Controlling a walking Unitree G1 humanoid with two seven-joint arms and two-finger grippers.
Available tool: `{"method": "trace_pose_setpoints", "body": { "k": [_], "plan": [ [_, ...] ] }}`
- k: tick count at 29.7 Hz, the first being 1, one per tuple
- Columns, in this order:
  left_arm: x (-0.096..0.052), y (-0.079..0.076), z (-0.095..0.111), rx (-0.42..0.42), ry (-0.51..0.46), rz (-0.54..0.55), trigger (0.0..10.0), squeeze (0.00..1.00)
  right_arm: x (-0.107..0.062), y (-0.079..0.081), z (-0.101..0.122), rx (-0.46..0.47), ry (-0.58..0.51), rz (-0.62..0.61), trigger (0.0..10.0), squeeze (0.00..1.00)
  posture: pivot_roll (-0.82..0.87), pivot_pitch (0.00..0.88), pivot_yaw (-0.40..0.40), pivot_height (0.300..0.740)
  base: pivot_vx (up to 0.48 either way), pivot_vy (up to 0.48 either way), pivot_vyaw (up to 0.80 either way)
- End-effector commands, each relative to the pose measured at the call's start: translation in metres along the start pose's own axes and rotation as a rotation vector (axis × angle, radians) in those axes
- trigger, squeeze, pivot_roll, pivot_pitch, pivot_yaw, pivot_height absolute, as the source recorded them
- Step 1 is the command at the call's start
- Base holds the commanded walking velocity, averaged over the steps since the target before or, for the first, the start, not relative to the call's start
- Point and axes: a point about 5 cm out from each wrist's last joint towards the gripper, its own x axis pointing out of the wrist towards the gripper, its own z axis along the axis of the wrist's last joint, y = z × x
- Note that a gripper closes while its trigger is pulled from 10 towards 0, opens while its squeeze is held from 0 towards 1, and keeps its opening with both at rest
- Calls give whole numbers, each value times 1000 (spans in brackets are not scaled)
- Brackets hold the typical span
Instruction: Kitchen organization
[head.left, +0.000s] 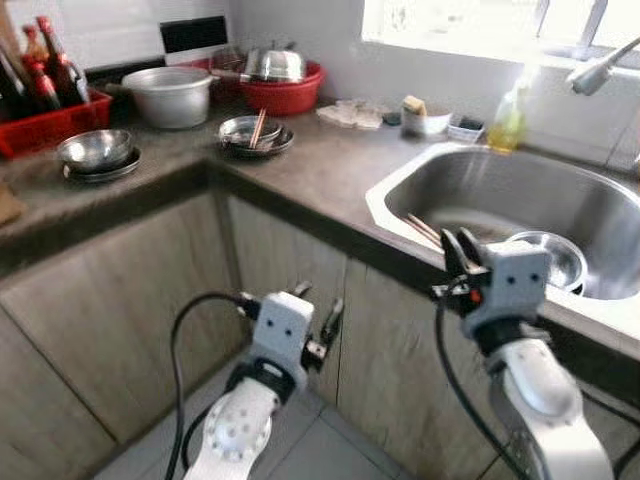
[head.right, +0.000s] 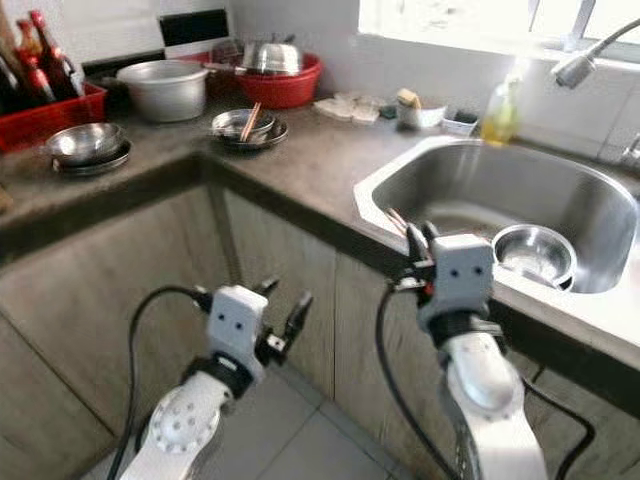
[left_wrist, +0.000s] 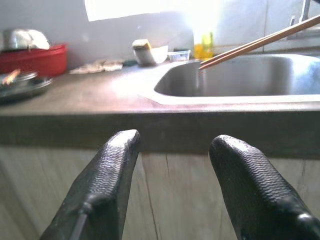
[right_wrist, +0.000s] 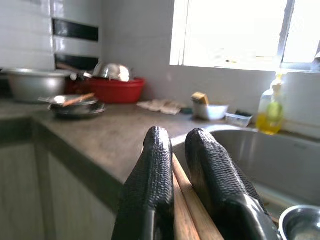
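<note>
Wooden chopsticks (right_wrist: 187, 210) are pinched in my right gripper (head.left: 462, 252) at the sink (head.left: 440, 185) edge. My left gripper (head.left: 315, 312) hangs spread below the sink. Next I should probably carry them clear.

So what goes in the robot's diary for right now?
right gripper: shut on chopsticks at sink edge | left gripper: open, low by cabinet

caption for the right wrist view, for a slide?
Right hand shut on wooden chopsticks beside the steel sink, dish soap bottle below the window.
</note>
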Motion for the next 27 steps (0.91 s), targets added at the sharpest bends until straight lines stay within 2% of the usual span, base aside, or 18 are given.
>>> {"method": "trace_pose_setpoints", "body": {
  "k": [1,8,10,12,19,22,27],
  "plan": [
    [-1,4,-1,17,8,13,10000,0,2,5,5,5,-24,20,10000,0,-6,0,-39,740,319,0,-800],
    [-1,5,-1,18,9,15,10000,0,4,4,4,-12,-18,17,10000,0,-7,0,-38,740,316,0,-800],
    [0,5,-2,19,10,14,10000,0,5,5,1,-54,-3,24,10000,0,-6,0,-42,740,315,0,-800],
    [0,4,-2,19,11,12,10000,0,6,6,1,-55,0,26,10000,0,-6,0,-40,740,315,0,-419],
    [0,3,-3,-1,18,15,10000,0,14,4,3,-56,0,39,10000,0,-11,0,-49,740,301,0,0],
    [0,3,-3,-1,20,20,10000,0,17,4,3,-54,3,43,10000,0,-9,0,-51,740,0,0,0],
    [1,4,-2,-9,19,32,10000,0,31,4,-7,-147,85,59,10000,0,-12,0,-52,740,0,0,0]
  ]
}}
